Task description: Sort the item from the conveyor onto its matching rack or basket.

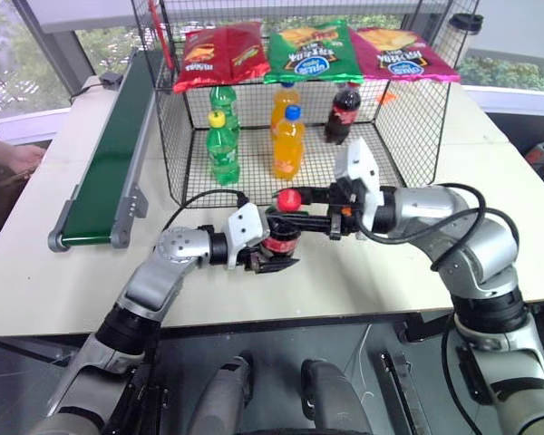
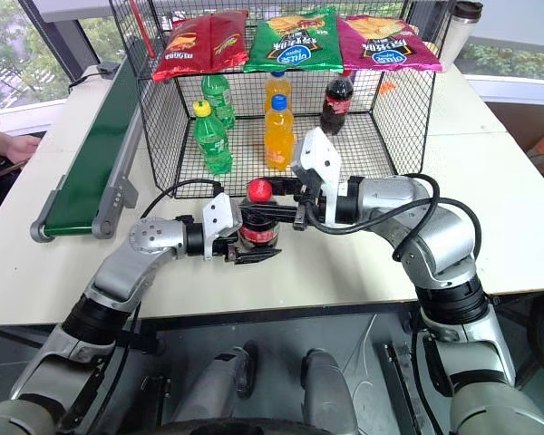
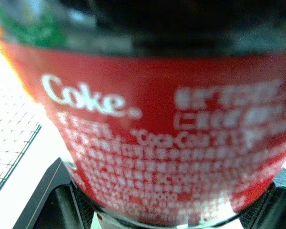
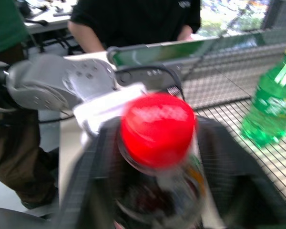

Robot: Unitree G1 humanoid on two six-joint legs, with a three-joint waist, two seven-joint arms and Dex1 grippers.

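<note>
Both claws are meeting at one small cola bottle (image 1: 281, 237), just in front of the black wire cage (image 1: 172, 154), and I am using that cage as my landmark. I am seeing the left claw (image 1: 270, 256) clamping narrow around the bottle's red label, low on its body, holding it upright above the white surface (image 1: 36, 272). In the left wrist view the label is sitting right up against the lens, white lettering on red, with a black finger (image 3: 43, 200) showing at each side of its lower edge. The right claw (image 1: 301, 220) is reaching in from the opposite side, level with the bottle's neck, its fingers drawn in close on either side just under the red cap (image 4: 157, 129); I am reading it as closed on the neck. In the right wrist view the cap is sitting between the two dark fingers.

Inside the cage, two green soda bottles (image 1: 222, 149) are standing towards its conveyor side, two orange soda bottles (image 1: 288, 140) in the middle and another cola bottle (image 1: 343, 113) beside them. Three chip bags (image 1: 308, 50) are lying across the top of the cage, at its front. The green conveyor (image 1: 109, 154) is running alongside the cage, close beside it. A person in a dark top (image 4: 133, 19) is standing beyond the conveyor, on the side away from the cage
</note>
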